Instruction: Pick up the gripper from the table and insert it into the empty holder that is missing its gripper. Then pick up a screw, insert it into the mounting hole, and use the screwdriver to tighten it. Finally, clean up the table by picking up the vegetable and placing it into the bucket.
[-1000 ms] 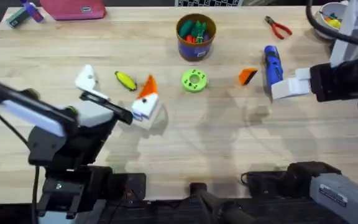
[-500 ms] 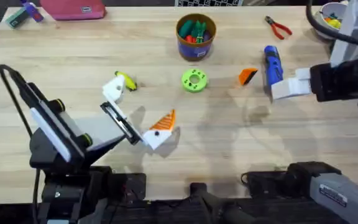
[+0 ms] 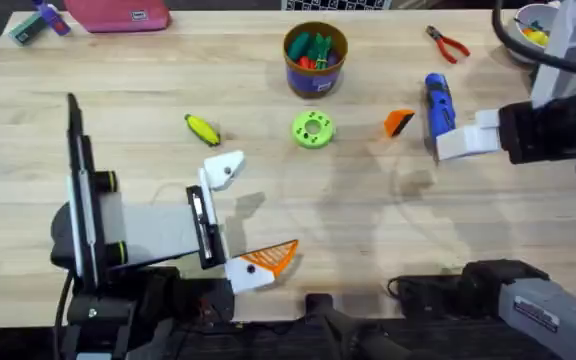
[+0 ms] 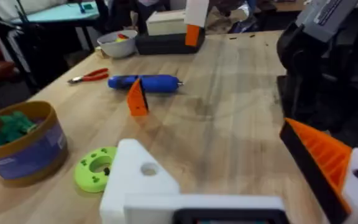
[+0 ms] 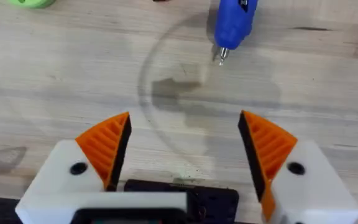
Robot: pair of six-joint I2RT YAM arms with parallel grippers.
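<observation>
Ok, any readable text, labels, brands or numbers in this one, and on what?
None can be read.
Label on the bucket: print too blurred.
Sticker on the right arm: too small.
Pink case: white mark, unreadable.
Screwdriver: white patch, unreadable.

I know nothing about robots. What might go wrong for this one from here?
1. The loose part, a small orange wedge, lies close beside the screwdriver. The right gripper, jaws open, might nudge the screwdriver and send it rolling.
2. The holder sits far across the table, so the wedge could slip or meet it crooked during insertion.
</observation>
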